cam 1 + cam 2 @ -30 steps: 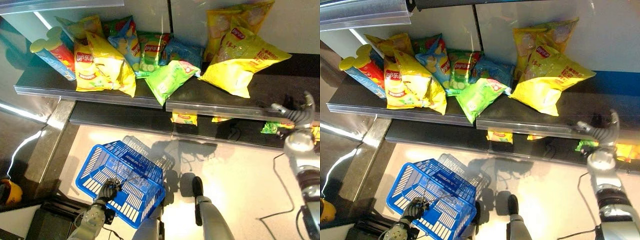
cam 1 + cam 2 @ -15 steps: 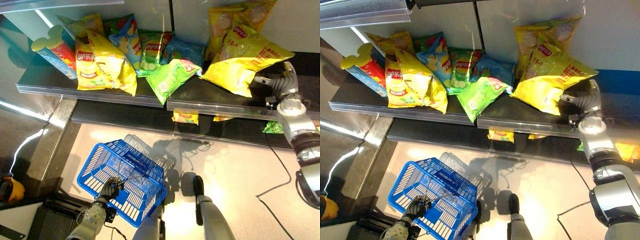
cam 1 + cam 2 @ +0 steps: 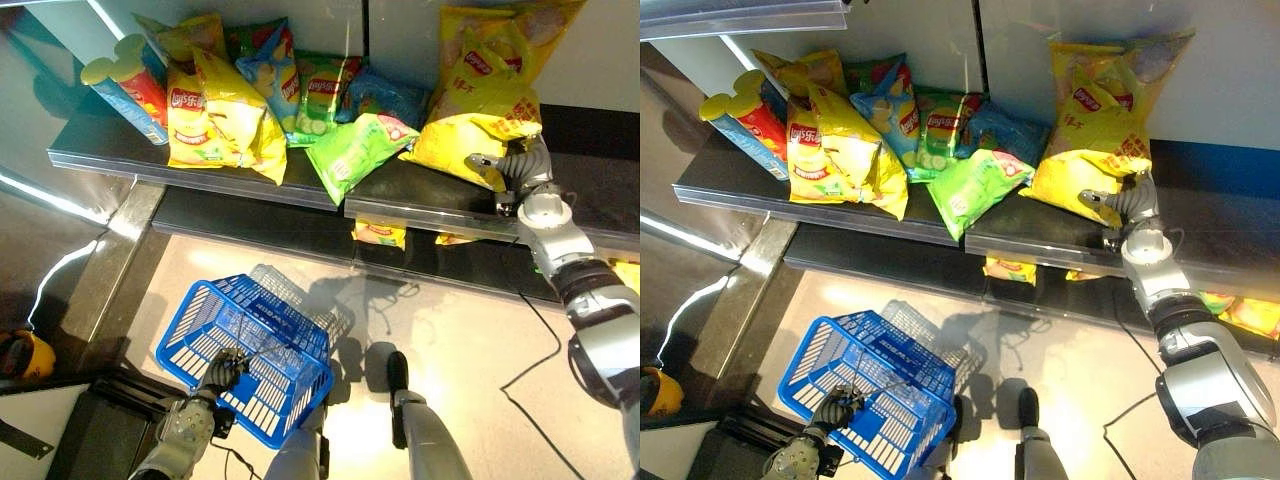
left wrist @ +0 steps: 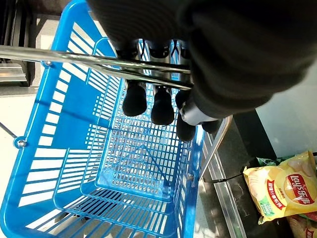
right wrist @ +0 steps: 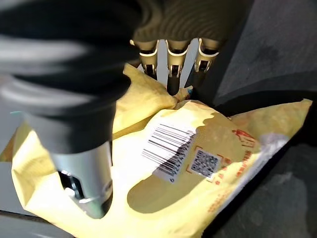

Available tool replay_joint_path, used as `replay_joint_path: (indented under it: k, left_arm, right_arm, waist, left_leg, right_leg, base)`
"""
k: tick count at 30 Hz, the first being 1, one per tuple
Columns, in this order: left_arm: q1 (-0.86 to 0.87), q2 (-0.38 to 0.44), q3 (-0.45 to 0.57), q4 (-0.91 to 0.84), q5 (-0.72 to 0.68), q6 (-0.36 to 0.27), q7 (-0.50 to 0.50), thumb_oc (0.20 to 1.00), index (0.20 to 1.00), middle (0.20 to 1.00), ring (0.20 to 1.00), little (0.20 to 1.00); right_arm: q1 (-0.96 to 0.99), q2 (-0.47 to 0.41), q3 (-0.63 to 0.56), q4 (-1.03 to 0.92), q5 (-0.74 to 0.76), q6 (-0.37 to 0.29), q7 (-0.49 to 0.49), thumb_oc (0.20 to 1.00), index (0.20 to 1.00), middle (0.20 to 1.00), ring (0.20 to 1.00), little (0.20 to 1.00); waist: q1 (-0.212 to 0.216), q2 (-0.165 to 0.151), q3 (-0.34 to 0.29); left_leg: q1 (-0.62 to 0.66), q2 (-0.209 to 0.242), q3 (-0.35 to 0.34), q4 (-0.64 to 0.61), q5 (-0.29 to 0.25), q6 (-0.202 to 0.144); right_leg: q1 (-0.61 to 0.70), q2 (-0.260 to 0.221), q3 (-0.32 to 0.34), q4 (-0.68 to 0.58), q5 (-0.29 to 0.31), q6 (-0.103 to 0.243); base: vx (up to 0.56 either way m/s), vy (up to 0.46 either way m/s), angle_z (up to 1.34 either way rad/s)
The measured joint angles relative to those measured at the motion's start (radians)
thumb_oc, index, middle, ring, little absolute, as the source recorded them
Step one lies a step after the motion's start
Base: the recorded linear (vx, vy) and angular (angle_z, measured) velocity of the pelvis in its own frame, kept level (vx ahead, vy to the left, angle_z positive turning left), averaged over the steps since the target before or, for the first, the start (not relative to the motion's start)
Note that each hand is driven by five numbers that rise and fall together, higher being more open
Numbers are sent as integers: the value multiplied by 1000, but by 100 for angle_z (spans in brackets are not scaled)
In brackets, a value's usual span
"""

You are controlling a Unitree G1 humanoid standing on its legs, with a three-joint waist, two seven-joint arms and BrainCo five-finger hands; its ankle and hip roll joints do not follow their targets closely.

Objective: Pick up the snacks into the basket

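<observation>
I see the large yellow chip bag (image 3: 478, 105) lying on the dark shelf (image 3: 590, 190) at about one o'clock in the head view, and my right hand (image 3: 515, 170) is at its lower right corner with thumb and fingers closing on the bag's edge. To its left, around eleven to twelve o'clock, sit a light green bag (image 3: 355, 152), more yellow, blue and green bags, and a red and blue snack canister (image 3: 128, 95). At seven o'clock, above the pale floor, my left hand (image 3: 220, 375) is clenched round the metal handle (image 4: 99, 63) of the blue plastic basket (image 3: 245, 355).
</observation>
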Motion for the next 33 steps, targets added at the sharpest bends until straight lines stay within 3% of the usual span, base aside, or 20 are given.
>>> replay_joint_path:
  k: [1, 2, 13, 29, 33]
  left_arm:
    - [0, 0, -1, 0, 0, 0, 0, 200, 200, 200, 200, 200]
    - [-2, 0, -3, 1, 0, 0, 1, 200, 200, 200, 200, 200]
    - [-10, 0, -4, 1, -1, 1, 5, 200, 200, 200, 200, 200]
    - [-18, 0, -3, 4, -1, 6, 4, 200, 200, 200, 200, 200]
    - [-17, 2, -1, 2, 0, 28, -11, 200, 200, 200, 200, 200]
  right_arm:
    - [-3, 4, 5, 0, 0, 3, 0, 429, 429, 429, 429, 429]
    - [-9, 14, 7, 0, 0, 5, 0, 200, 200, 200, 200, 200]
    - [-39, 45, 73, 0, -41, 17, 22, 200, 200, 200, 200, 200]
    - [-22, 64, 61, -19, -48, 29, 23, 200, 200, 200, 200, 200]
    - [161, 66, -24, -241, 40, 39, 40, 200, 200, 200, 200, 200]
  waist:
    - [-1, 0, 0]
    - [-1, 0, 0]
    - [1, -1, -3]
    - [1, -11, -8]
    - [-1, -35, -21]
  left_leg:
    - [0, 0, 0, 0, -1, -1]
    - [0, 0, 0, 0, -1, -1]
    - [-11, 0, 0, 12, 0, -3]
    - [-7, -3, 1, 18, 0, -3]
    - [32, 1, 0, 23, -8, -2]
  right_leg:
    - [0, 0, 0, 0, 0, 0]
    - [-2, 0, 0, 1, 0, 0]
    - [-11, 0, 0, 12, 0, 0]
    - [-4, -2, 1, 12, 1, 0]
    - [51, 1, -4, -15, 1, 0]
  base:
    - [0, 0, 0]
    - [0, 0, 0]
    - [-1, 4, 0]
    - [-2, 15, 0]
    - [12, 6, 3]
